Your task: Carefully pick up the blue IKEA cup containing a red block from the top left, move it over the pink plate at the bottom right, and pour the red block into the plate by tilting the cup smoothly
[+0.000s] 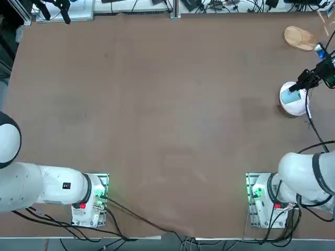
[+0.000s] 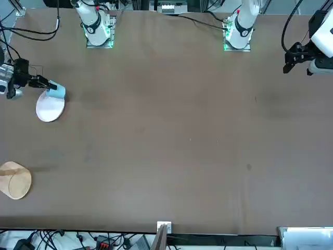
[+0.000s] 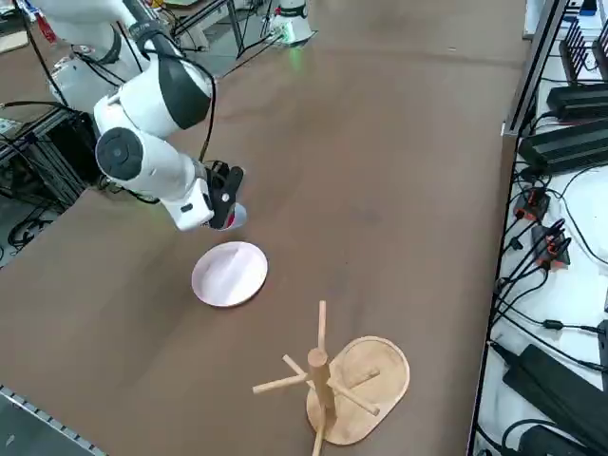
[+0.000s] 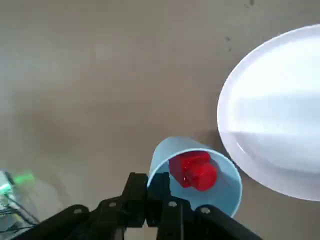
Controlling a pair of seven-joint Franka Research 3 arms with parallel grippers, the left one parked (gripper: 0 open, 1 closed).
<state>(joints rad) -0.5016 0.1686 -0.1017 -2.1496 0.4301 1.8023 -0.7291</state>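
Blue cup held over the pink plate's side, red block still to be poured

The blue cup point(image 1: 289, 97) hangs tipped well over, its long axis running roughly across the table, out to the left of the right gripper point(image 4: 149, 179), whose fingers are closed on its rim. Its mouth faces back toward the wrist, with the red block point(image 4: 194, 171) inside; pouring probably needs more tilt. The pink plate point(image 3: 229, 275) lies on the brown table point(image 1: 157, 110), a wooden stand point(image 3: 320, 367) farther out; cables point(image 2: 49, 239) run beyond the table edge
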